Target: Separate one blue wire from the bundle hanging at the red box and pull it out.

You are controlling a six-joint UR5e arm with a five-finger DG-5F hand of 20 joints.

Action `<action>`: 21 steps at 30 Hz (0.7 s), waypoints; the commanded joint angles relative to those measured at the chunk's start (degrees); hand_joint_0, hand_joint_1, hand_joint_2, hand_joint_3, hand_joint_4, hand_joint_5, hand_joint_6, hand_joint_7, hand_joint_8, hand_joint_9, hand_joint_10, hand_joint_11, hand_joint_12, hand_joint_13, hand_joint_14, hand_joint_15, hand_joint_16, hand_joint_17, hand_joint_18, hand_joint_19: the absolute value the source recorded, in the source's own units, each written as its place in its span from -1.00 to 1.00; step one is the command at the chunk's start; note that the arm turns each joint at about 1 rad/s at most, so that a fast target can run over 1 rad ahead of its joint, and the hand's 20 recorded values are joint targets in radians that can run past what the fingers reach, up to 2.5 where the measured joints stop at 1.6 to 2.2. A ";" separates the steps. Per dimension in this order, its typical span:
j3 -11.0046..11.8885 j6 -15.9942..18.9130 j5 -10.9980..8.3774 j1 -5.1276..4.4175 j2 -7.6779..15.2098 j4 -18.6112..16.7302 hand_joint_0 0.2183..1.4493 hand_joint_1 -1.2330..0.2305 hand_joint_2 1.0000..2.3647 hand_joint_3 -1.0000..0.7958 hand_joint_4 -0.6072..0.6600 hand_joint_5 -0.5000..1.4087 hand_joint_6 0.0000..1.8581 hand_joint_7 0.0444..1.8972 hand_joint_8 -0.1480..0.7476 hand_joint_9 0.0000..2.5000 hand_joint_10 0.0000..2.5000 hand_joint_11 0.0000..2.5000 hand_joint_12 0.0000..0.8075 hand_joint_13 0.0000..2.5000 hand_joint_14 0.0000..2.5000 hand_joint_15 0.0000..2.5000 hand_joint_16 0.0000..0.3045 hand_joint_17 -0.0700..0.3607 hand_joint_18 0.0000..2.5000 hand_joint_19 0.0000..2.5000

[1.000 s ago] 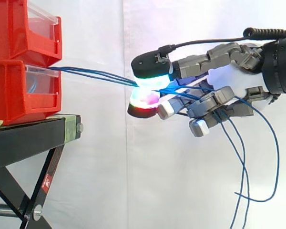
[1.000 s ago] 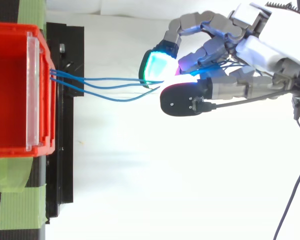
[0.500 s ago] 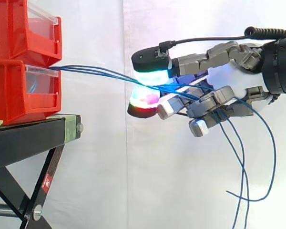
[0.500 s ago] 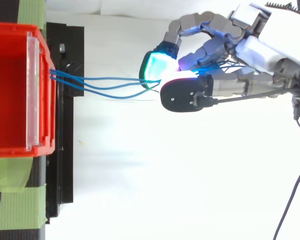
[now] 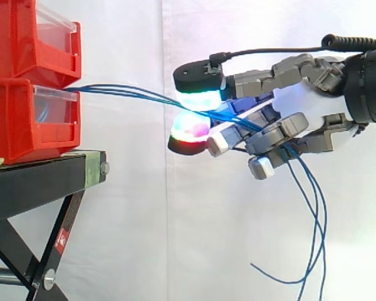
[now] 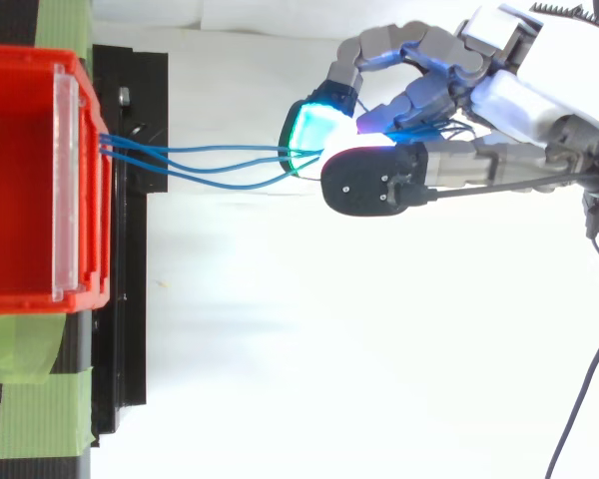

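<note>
- while curled at 3 o'clock, clasping blue wires point(image 5: 125, 93) between pads point(image 5: 199, 100) of hand point(image 5: 297, 97)
- strung from red box point(image 5: 19, 125) at 9 o'clock
- trailing toward 6 o'clock

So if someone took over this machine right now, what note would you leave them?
Hand: shut on the blue wires, glowing fingertips closed around all three.
Wires: run from the lower red bin on the black stand across to the hand; free ends dangle below it.
Done: bundle caught.
Left: single out one wire and pull it from the bin.
</note>
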State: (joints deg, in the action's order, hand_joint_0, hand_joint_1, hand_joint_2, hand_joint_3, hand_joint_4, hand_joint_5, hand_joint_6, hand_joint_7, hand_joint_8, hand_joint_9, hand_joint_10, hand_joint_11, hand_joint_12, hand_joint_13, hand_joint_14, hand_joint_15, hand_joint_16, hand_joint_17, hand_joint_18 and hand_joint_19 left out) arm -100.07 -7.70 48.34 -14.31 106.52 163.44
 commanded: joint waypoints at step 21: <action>0.05 -0.47 0.00 0.07 0.00 0.03 -0.46 -0.14 -1.00 -0.43 0.31 -0.68 -0.14 0.11 0.11 -0.19 -0.99 0.04 -0.17 -0.10 0.48 -0.03 -0.69 -0.18 -0.20 0.00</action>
State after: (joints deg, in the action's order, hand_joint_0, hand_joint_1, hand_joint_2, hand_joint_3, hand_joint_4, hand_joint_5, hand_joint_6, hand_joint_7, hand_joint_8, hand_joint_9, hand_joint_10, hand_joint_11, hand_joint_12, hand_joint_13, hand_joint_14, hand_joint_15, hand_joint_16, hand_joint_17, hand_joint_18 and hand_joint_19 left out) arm -100.08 -8.09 48.34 -14.30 106.52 163.56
